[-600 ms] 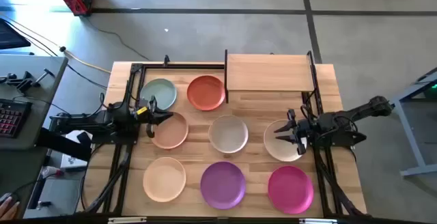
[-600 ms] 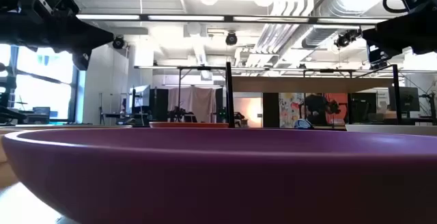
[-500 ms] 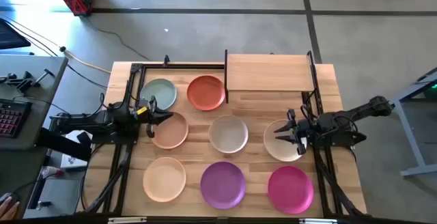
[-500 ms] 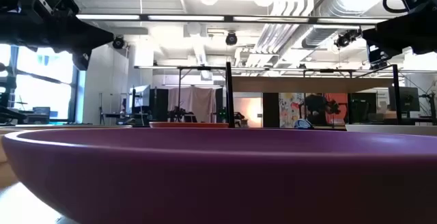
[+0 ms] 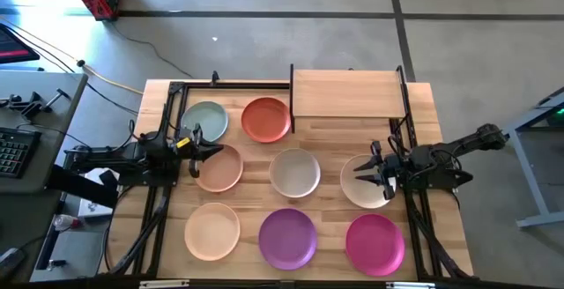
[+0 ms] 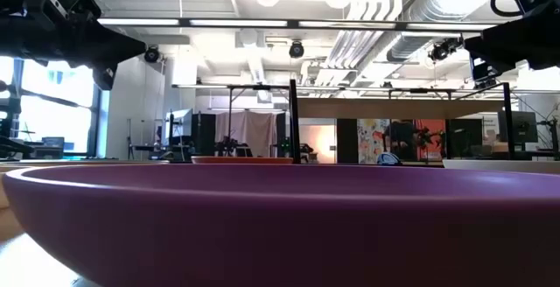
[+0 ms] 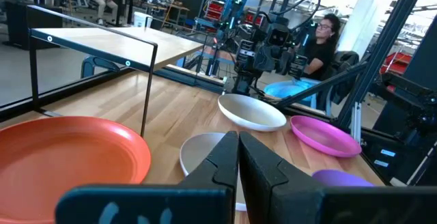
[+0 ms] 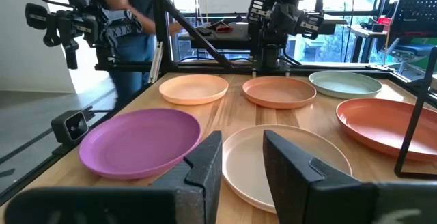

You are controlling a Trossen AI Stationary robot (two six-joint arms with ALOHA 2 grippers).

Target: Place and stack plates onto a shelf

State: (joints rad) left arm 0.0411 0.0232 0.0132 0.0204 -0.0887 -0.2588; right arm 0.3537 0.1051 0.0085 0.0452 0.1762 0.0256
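Eight plates lie flat on the wooden tabletop: sage green (image 5: 204, 120), terracotta (image 5: 266, 119), tan (image 5: 222, 169), cream-white (image 5: 294, 173), off-white (image 5: 352, 192), pale peach (image 5: 212, 230), purple (image 5: 288, 238) and magenta (image 5: 375, 243). The shelf (image 5: 346, 92), a bare light-wood board on black posts, stands at the far right. My left gripper (image 5: 196, 155) is shut above the tan plate's left rim, with nothing between its fingers (image 7: 237, 157). My right gripper (image 5: 363, 174) is open over the off-white plate, its fingers (image 8: 242, 161) holding nothing. The off-white plate is hidden in the right wrist view.
Black frame rails (image 5: 167, 113) run along the tabletop's left and far sides, and the shelf posts (image 5: 292, 95) stand beside the terracotta plate. In the low view the purple plate (image 6: 280, 226) fills the foreground. People are in the room beyond the table.
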